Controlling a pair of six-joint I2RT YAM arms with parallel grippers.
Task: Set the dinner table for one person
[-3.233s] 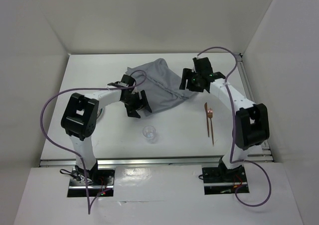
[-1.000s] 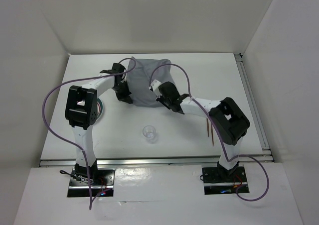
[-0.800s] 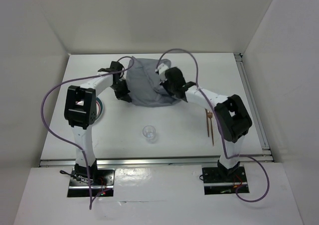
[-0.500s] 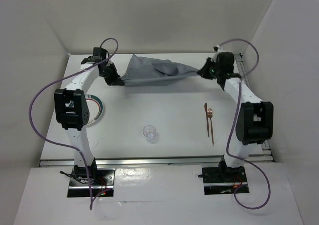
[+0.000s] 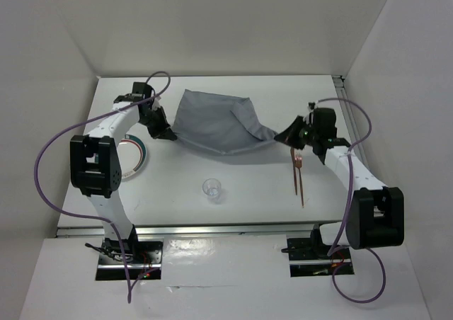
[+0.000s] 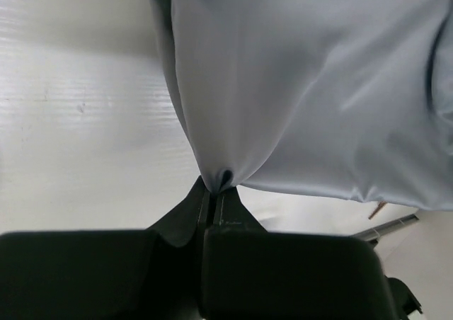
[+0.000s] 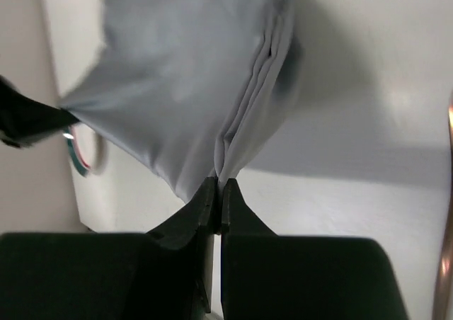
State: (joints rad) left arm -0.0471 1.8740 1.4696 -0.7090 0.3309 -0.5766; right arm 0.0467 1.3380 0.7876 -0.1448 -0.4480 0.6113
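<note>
While the grey rectangular cloth mat (image 5: 216,125) is held stretched between the two arms in the upper middle of the overhead view, its left corner is pinched in the left gripper (image 5: 168,132), whose jaws are closed tight on a gathered point of fabric. The opposite corner is clamped likewise in the right gripper (image 5: 283,139) (folded layers are bunched at its fingertips in the right wrist view). The centre of the frame is filled by the large matte-white dinner table (image 5: 241,182), its silver rail along the lower edge. A small clear cup (image 5: 212,189) is seen below the mat, copper-coloured cutlery (image 5: 298,170) at the right, and a white plate with a green and red rim (image 5: 134,161) at the left, partly hidden by the left arm.
</note>
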